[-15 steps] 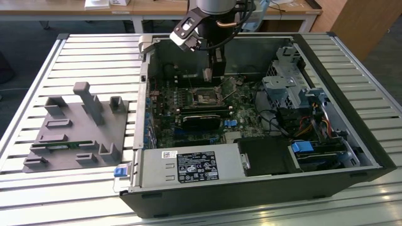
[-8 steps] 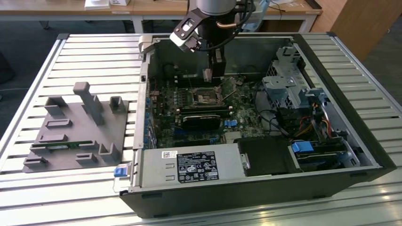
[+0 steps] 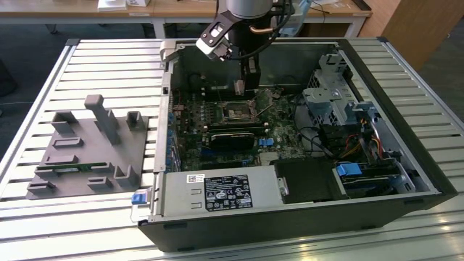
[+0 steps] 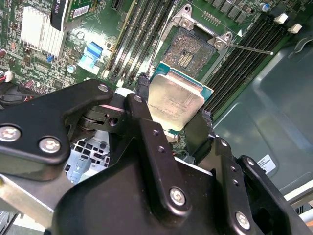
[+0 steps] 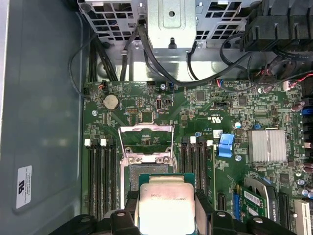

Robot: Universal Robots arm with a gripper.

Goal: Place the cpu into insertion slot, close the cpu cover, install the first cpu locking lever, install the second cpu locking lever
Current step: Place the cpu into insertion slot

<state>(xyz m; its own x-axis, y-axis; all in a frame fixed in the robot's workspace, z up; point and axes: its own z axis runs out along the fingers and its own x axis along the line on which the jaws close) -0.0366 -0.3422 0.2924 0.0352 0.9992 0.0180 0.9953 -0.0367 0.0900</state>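
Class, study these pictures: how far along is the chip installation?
Done: the cover stands open and the socket lies bare. In hand: the gripper is shut on the chip, holding it above the board near the socket. Left: the chip is not seated, the cover is not closed, and a thin lever sticks out unlatched.

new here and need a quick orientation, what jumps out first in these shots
The claw grips the silvery cpu by its edges, close to the bare insertion slot. The cpu cover stands raised beside it. In the exterior view, the arm reaches into an open computer case.
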